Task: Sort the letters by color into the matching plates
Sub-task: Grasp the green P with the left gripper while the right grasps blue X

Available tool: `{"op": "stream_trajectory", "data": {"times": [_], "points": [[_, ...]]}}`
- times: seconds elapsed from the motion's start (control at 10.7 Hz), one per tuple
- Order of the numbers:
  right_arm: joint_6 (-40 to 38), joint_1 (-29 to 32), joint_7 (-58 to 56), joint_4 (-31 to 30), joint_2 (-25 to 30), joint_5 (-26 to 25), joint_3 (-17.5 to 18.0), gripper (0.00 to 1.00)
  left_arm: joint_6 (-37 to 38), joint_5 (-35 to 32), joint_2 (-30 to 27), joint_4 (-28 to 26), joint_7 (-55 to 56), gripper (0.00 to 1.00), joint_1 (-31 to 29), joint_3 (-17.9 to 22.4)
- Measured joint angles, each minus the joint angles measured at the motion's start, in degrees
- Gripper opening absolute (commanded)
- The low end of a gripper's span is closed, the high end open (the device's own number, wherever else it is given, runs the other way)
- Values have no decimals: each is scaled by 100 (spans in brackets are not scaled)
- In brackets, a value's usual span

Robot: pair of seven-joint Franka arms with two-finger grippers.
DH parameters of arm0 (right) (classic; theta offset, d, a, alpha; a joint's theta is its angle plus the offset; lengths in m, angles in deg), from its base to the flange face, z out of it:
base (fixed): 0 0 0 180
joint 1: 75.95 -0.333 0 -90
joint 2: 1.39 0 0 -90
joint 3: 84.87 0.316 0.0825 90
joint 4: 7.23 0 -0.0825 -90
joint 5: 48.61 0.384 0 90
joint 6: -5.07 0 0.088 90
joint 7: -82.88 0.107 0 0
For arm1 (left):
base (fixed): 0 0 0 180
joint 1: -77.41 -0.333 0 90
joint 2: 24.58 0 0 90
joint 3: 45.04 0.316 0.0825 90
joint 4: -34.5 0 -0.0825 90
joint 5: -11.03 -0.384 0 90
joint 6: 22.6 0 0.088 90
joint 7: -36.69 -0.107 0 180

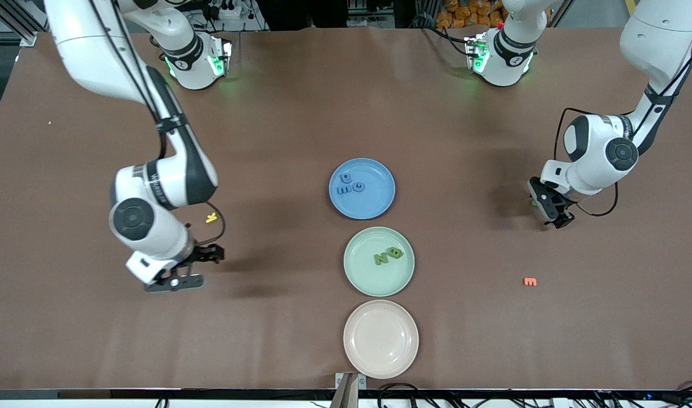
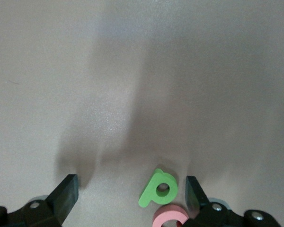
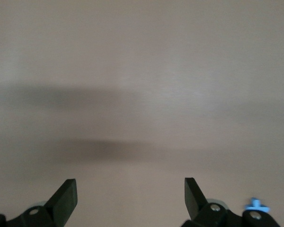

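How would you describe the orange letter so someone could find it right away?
Start at the row of three plates mid-table and find the mint green plate. Look toward the left arm's end of the table: the orange letter lies alone on bare brown tabletop, the only orange piece, with nothing touching it.

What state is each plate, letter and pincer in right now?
Blue plate: holds three blue letters.
Green plate: holds two green letters.
Beige plate: empty.
Green P: on table, between left pincer's open fingers.
Pink letter: on table beside P.
Yellow letter, orange letter: loose on table.
Right pincer: open, empty.
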State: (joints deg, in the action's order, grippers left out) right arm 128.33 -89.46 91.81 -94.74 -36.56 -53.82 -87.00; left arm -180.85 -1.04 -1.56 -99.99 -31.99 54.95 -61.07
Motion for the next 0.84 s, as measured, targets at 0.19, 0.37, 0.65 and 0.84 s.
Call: {"op": "stream_trajectory", "data": {"times": [0.19, 0.37, 0.65, 0.84], "points": [[-2, 432, -67, 0, 36, -12, 0, 100, -7, 0, 1, 0, -33, 100, 0, 0], [-23, 788, -75, -4, 64, -14, 1, 100, -16, 0, 3, 0, -103, 100, 1, -3], [-59, 1117, -1, -51, 86, -7, -54, 100, -51, 0, 28, -1, -205, 100, 0, -3], [-95, 1245, 433, -204, 222, 29, -160, 100, -57, 0, 45, -5, -208, 100, 0, -3]]}}
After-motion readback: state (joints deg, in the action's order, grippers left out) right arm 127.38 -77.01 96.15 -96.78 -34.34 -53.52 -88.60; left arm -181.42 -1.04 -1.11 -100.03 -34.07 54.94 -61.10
